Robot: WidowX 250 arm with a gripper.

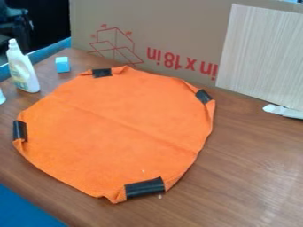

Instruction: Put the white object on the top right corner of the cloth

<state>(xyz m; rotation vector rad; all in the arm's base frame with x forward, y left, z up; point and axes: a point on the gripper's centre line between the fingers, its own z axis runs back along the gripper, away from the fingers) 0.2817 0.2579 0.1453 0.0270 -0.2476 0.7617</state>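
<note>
We see a white bottle [22, 68] standing on the wooden table [248, 177], left of the orange cloth [118, 119] and apart from it. Another white item [283, 111] lies on the right, by the foot of the pale wood-grain panel [260, 55]; we cannot tell which one the task means. Four black strips [144, 188] sit along the cloth's edge. Near the bottle we find a light-blue cube [63, 64], and behind the cloth a cardboard box [177, 26]. Whether the gripper is open or closed, we cannot tell
</note>
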